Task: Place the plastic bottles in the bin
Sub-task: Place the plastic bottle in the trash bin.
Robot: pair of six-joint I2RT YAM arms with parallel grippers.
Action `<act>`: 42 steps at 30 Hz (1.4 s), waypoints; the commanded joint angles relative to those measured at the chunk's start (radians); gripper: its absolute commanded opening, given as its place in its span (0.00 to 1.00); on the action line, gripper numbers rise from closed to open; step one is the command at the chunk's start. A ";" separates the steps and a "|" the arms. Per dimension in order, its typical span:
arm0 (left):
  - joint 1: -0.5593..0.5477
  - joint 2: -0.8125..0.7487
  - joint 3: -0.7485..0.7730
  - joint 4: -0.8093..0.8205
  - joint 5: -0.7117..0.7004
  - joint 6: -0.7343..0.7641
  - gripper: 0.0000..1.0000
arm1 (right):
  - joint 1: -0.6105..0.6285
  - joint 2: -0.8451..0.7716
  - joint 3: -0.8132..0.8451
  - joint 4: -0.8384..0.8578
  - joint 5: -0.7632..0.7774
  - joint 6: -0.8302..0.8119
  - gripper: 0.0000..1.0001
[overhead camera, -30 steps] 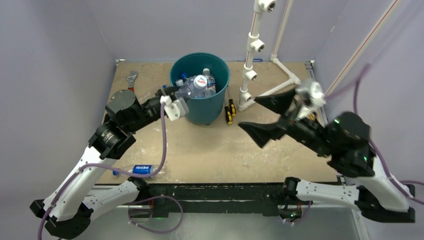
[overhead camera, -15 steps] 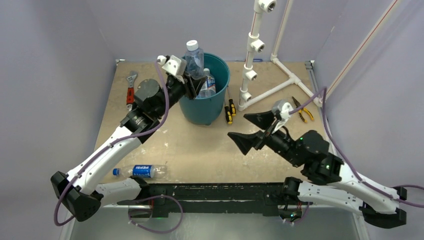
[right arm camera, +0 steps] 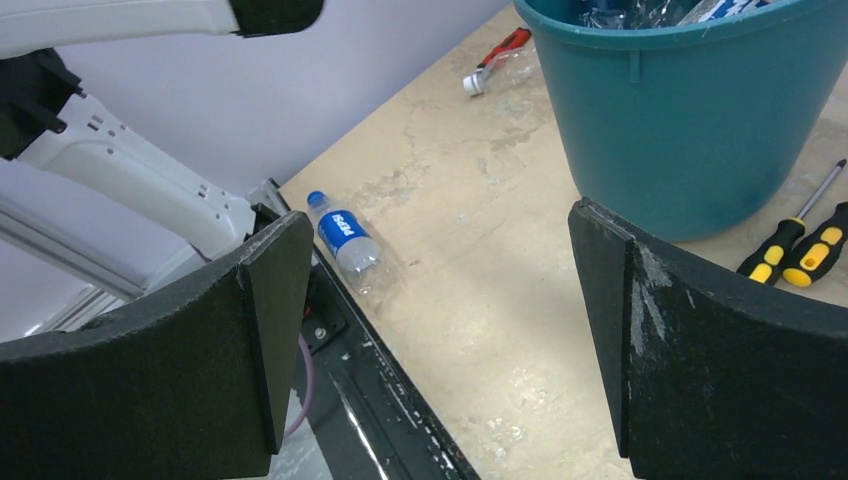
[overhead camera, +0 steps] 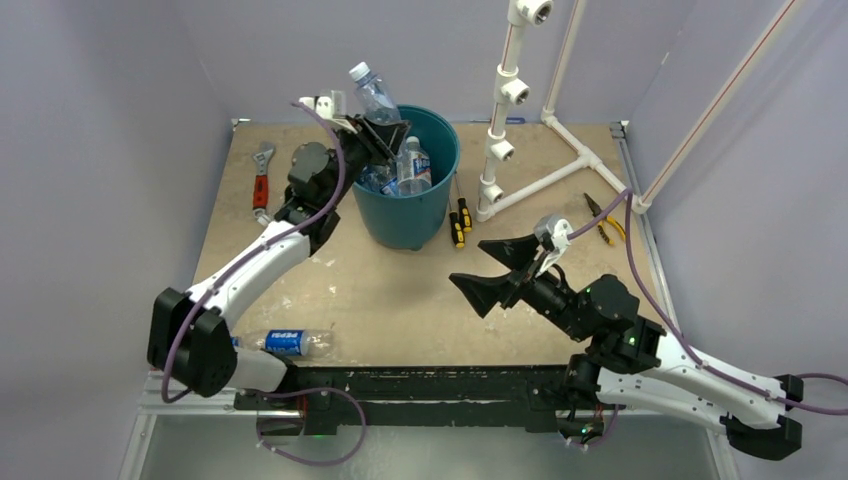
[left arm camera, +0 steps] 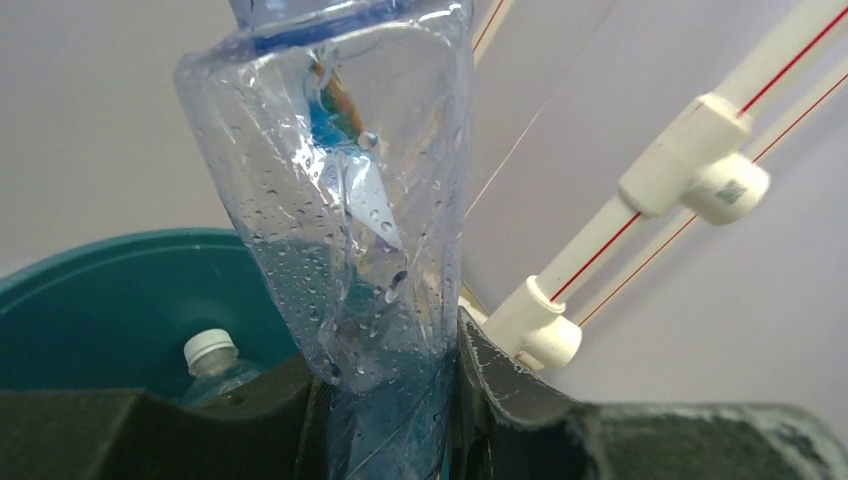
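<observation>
Clear plastic, dented and beaded with droplets: the bottle [left arm camera: 350, 200] tilts above the rim of the teal bin [overhead camera: 402, 216], pale cap up, its lower end pinched in the left hand [overhead camera: 384, 133]. More bottles [overhead camera: 412, 166] lie inside the bin. A blue-labelled bottle [overhead camera: 286, 342] lies on the tabletop [overhead camera: 400, 300] near its front-left edge. The right hand [overhead camera: 497, 268] hangs wide, holding nothing, right of the bin.

Bottle [right arm camera: 346, 240] lying near table edge: blue label reads "Pepsi".
</observation>
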 commanded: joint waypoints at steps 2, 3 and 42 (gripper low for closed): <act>-0.002 0.100 0.044 0.142 0.039 -0.034 0.12 | 0.003 -0.009 -0.004 0.043 0.030 0.019 0.97; -0.002 0.123 0.063 0.137 0.042 -0.033 0.12 | 0.004 -0.012 0.001 0.033 0.034 0.019 0.97; -0.028 0.008 0.167 -0.135 -0.038 0.143 0.76 | 0.003 -0.097 0.058 -0.111 0.251 -0.041 0.99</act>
